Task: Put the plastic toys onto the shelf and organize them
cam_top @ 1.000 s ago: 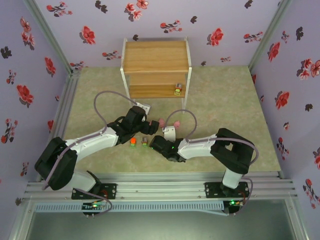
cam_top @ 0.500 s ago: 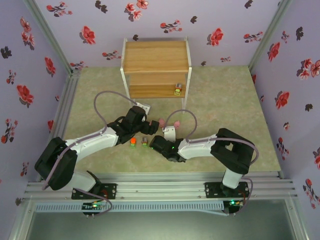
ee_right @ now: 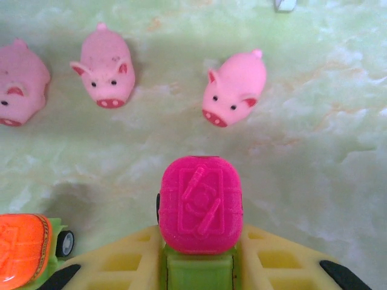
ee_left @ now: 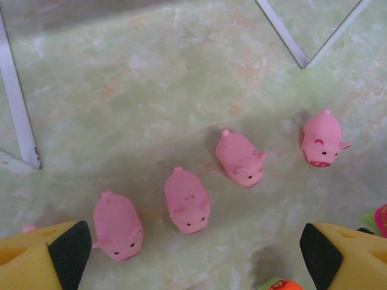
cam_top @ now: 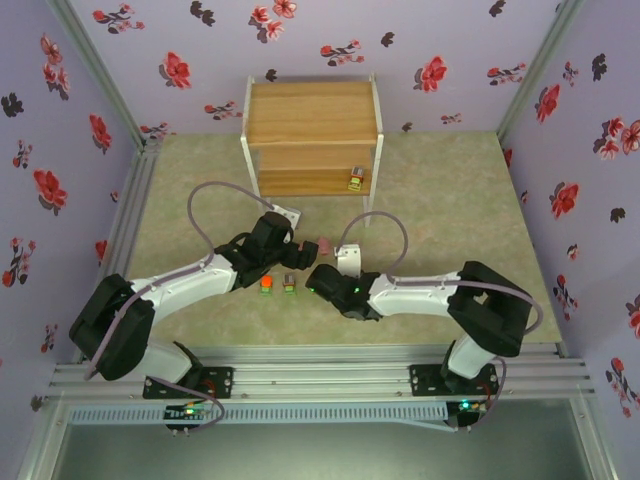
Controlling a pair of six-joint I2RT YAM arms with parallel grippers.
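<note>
The pink-topped blocky toy (ee_right: 201,211) is clamped by its green base between the right jaws, beside the pink pigs (ee_right: 234,87) on the tabletop (ee_right: 314,157), presumably for carriage to the shelf (cam_top: 312,115). The left jaws are held wide apart above the pigs, seemingly so that one can be picked.

Soft, even light from above fills all views, the pigs (ee_left: 187,200) throw only faint, short shadows on the table (ee_left: 151,78), and the yellow fingers (ee_left: 30,260) at the lower edge of the left wrist view look slightly blurred.
</note>
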